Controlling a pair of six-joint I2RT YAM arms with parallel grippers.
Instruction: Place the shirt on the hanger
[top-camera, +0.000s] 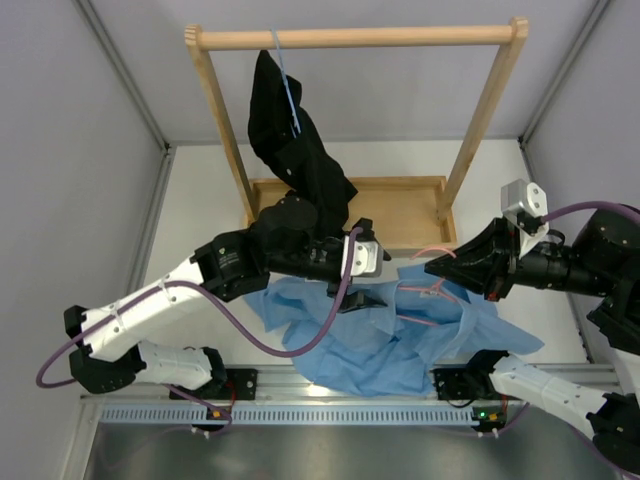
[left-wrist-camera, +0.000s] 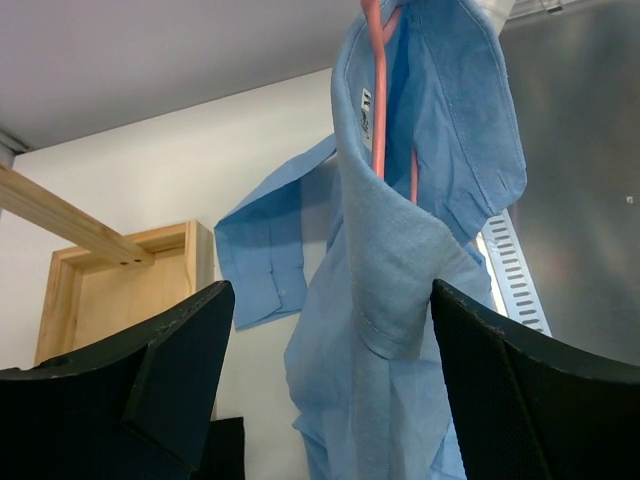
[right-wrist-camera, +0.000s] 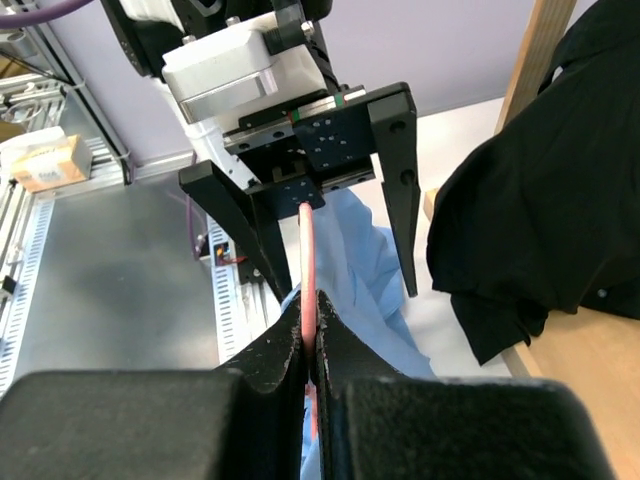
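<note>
Right tool is clamped on the pink hanger. Left tool faces it, fingers spread wide. The light blue shirt, collar around the hanger, is heaped at six o'clock on the desk.

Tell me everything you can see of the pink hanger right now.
The hanger is a thin, smooth pink rod, wire-like. The right gripper is shut on the hanger's curved hook, which points toward the open left gripper. In the left wrist view two pink strands run down inside the collar of the light blue shirt, which drapes from it.
</note>
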